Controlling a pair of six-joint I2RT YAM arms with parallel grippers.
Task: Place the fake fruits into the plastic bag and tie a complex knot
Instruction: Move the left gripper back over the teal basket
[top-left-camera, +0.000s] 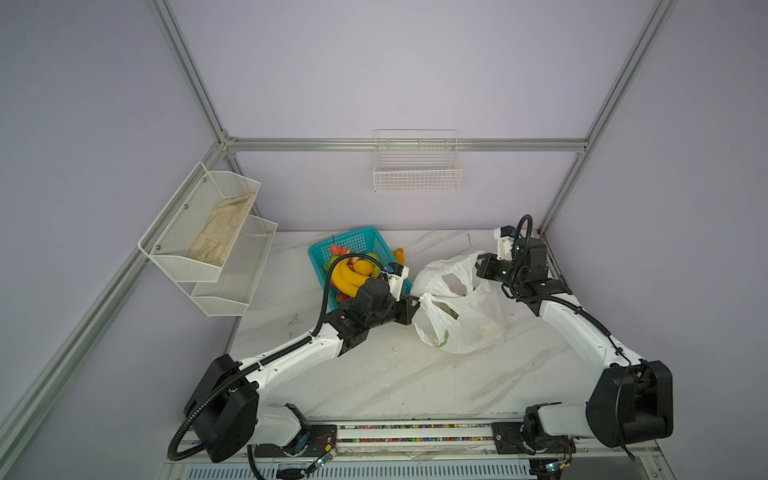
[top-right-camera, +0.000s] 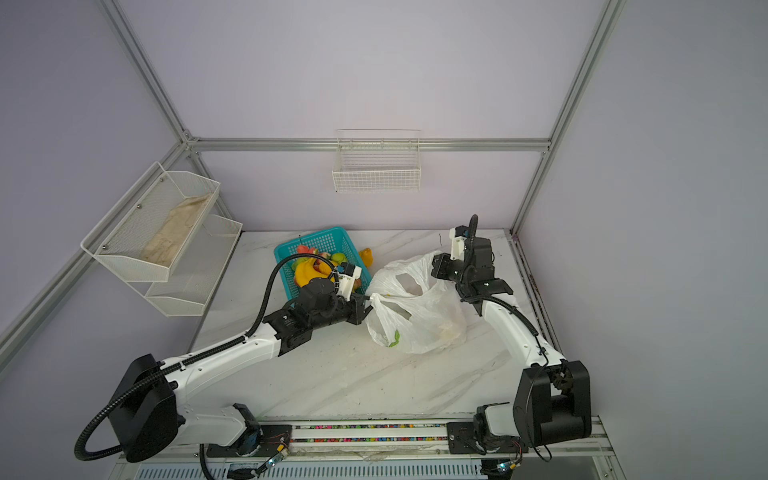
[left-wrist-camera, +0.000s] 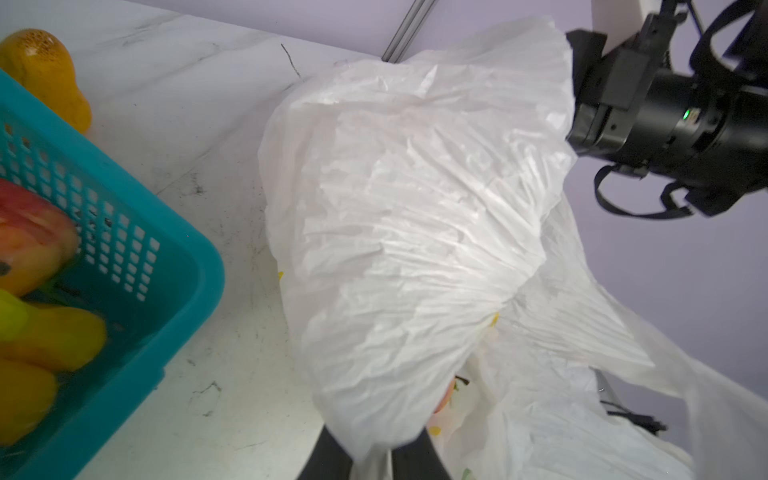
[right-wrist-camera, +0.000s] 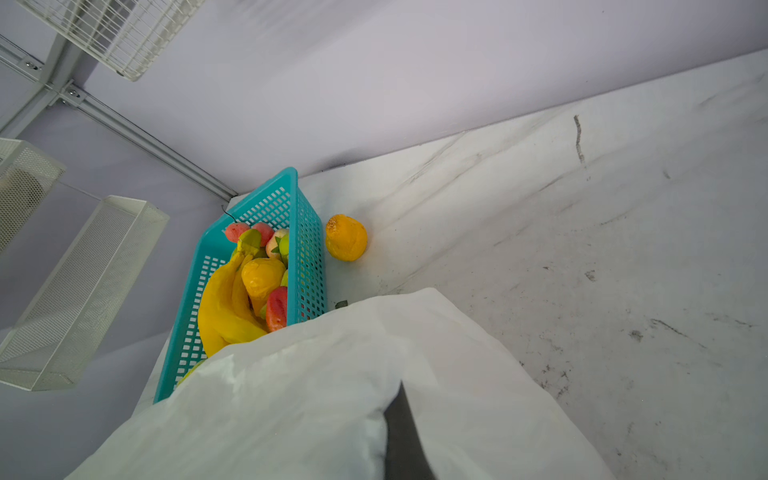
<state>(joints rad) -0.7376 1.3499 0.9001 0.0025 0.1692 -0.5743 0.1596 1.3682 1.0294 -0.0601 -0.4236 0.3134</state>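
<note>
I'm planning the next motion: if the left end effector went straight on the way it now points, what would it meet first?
The plastic bag. The left end effector sits right at its bunched edge, with crinkled film directly ahead. What lies beyond the film is unclear.

Basket (top-left-camera: 358, 240) is teal lattice, bananas (top-left-camera: 347, 277) yellow, bag (top-left-camera: 467, 328) white.

Lilac walls (top-left-camera: 415, 62), marble tabletop (top-left-camera: 415, 382), white wire basket (top-left-camera: 417, 179)
</note>
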